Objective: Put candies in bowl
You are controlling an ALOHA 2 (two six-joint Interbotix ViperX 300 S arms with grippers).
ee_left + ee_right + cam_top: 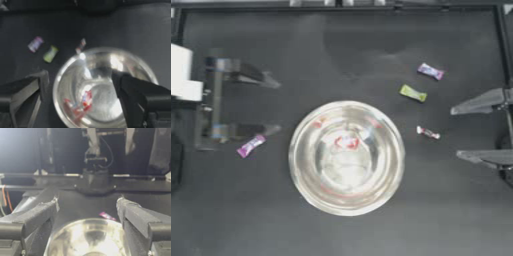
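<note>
The silver bowl (351, 187) sits mid-table with a red-pink candy (347, 143) inside it, which also shows in the left wrist view (86, 99). A magenta candy (250, 145) lies left of the bowl, just beside the lower finger of my left gripper (276, 106), which is open and empty. To the right of the bowl lie a purple candy (431, 71), a lime green candy (413, 93) and a red-white candy (427, 132). My right gripper (457, 133) stands open and empty at the right edge, with the red-white candy just in front of it.
A white block (183, 72) on the left arm sits at the left edge. Dark rails run along the table's far and right edges. The right wrist view looks over the bowl (87, 234) to the magenta candy (107, 215) and the left arm's base beyond.
</note>
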